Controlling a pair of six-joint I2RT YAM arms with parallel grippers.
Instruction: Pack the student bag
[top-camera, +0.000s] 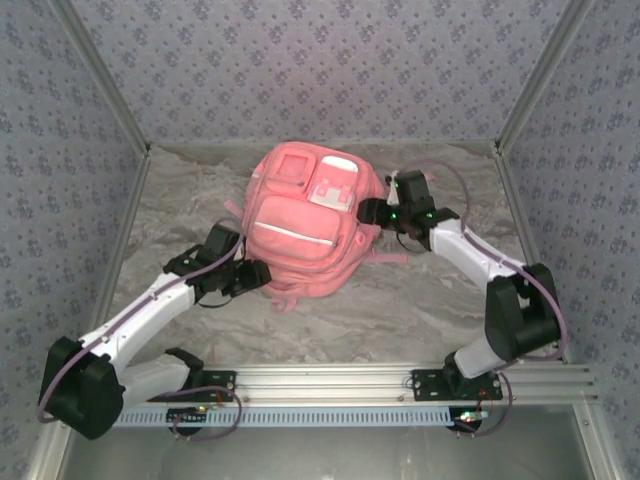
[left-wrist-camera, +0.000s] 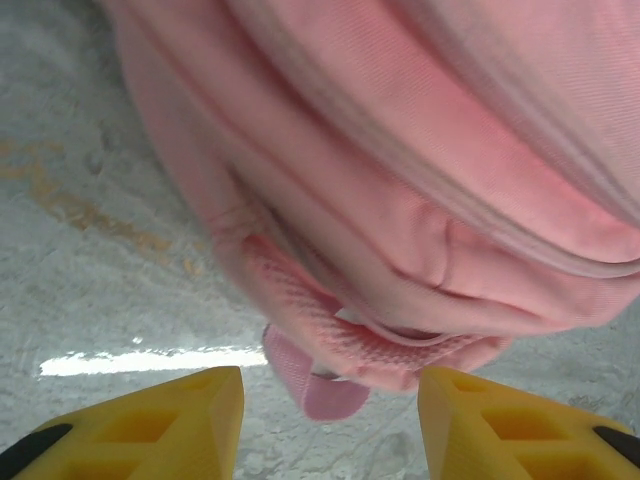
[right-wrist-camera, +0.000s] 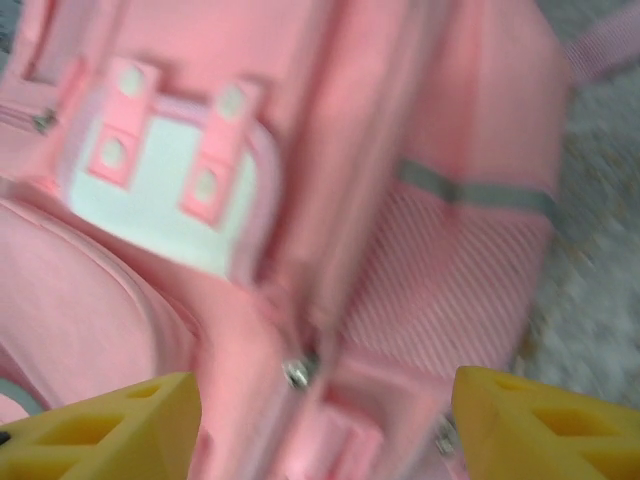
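Observation:
The pink student bag (top-camera: 300, 225) lies front side up in the middle of the table, its white patch (top-camera: 333, 178) toward the back. My left gripper (top-camera: 258, 274) sits at the bag's near left corner, open, and its yellow fingers (left-wrist-camera: 150, 425) frame a pink strap loop (left-wrist-camera: 315, 385) and mesh edge without touching. My right gripper (top-camera: 368, 211) is at the bag's right side, open; its wrist view is blurred and has the white patch (right-wrist-camera: 165, 185), a metal zip pull (right-wrist-camera: 297, 373) and the striped side pocket (right-wrist-camera: 440, 300) between the yellow fingers (right-wrist-camera: 540, 425).
The bag rests on a grey marbled tabletop (top-camera: 420, 300) enclosed by patterned walls. A pink strap (top-camera: 385, 257) trails out to the right under the right arm. An aluminium rail (top-camera: 330, 380) carrying both arm bases runs along the near edge.

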